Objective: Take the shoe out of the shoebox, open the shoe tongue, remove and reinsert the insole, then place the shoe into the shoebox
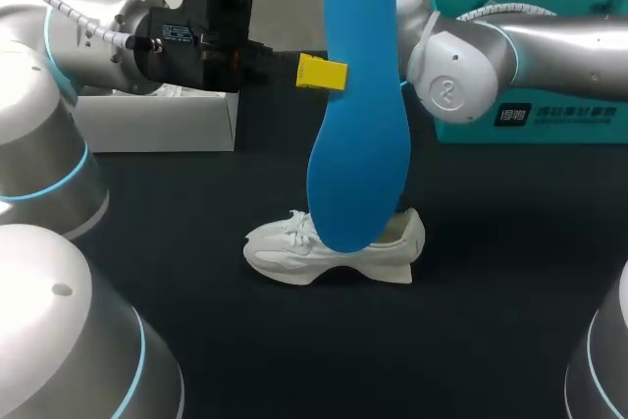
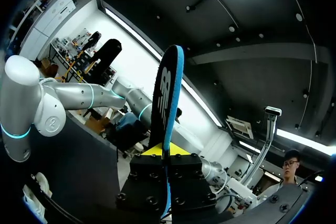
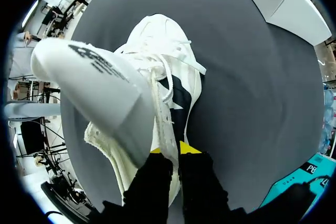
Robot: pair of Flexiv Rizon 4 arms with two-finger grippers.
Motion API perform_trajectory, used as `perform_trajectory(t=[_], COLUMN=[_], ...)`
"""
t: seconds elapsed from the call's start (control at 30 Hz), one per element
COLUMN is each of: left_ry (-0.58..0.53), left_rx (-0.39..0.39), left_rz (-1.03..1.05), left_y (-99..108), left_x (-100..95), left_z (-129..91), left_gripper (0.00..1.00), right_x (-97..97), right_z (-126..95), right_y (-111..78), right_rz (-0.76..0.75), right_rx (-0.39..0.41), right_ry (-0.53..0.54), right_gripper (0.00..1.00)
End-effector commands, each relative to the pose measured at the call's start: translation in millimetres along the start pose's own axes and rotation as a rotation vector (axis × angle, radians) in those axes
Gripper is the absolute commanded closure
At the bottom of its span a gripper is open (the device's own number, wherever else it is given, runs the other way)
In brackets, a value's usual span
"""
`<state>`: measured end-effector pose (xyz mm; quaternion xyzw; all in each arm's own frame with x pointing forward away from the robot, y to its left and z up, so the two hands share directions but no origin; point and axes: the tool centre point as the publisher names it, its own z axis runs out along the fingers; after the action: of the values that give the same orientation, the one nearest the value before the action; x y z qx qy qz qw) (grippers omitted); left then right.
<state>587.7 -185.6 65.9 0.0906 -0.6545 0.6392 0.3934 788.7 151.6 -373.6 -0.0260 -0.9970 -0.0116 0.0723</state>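
Your left claw (image 1: 322, 73) was clenched on the long blue foam insole (image 1: 363, 125), held on end over the white laced sneaker (image 1: 294, 252) at the black table's (image 1: 491, 291) middle, while your right claw (image 3: 177, 150) gripped the sneaker's laced edge and the white cardboard shoebox (image 1: 167, 125) sat at ten o'clock.

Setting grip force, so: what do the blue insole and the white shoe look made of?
Insole: probably foam, matte blue on one face, dark on the other; thin, yet it holds its shape upright. Shoe: white upper looks like mesh or fabric, with cloth laces; sole likely foam or rubber.
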Motion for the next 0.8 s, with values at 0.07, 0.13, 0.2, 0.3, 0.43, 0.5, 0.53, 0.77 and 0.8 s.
perform_trajectory(t=[0.07,0.13,0.2,0.3,0.43,0.5,0.53,0.77,0.8], left_ry=[0.003,0.003,0.003,0.003,0.003,0.003,0.003,0.003,0.003], left_rx=[-0.001,-0.001,-0.001,-0.001,-0.001,-0.001,-0.001,-0.001,-0.001], left_rz=[0.001,0.001,0.001,0.001,0.001,0.001,0.001,0.001,0.001], left_y=[-0.5,-0.5,-0.5,-0.5,-0.5,-0.5,-0.5,-0.5,-0.5], left_x=[-2.0,-2.0,-2.0,-2.0,-2.0,-2.0,-2.0,-2.0,-2.0], left_z=[1.1,1.1,1.1,1.1,1.1,1.1,1.1,1.1,1.1], left_gripper=[1.0,1.0,1.0,1.0,1.0,1.0,1.0,1.0,1.0], right_x=[4.4,9.4,14.8,23.8,35.7,41.3,44.7,51.9,51.9], right_z=[-9.2,-19.4,-24.1,-27.6,-32.9,-36.8,-39.4,-50.9,-50.9], right_y=[-1.2,-1.7,-1.7,2.8,6.6,9.1,9.8,20.8,20.8], right_rz=[0.093,0.218,0.385,0.591,0.811,0.888,0.913,1.004,1.004], right_rx=[-0.019,-0.144,-0.168,-0.297,-0.472,-0.523,-0.559,-0.565,-0.565], right_ry=[0.022,-0.019,-0.022,-0.022,-0.092,-0.144,-0.17,-0.257,-0.257], right_gripper=[1.0,1.0,1.0,1.0,1.0,1.0,1.0,1.0,1.0])
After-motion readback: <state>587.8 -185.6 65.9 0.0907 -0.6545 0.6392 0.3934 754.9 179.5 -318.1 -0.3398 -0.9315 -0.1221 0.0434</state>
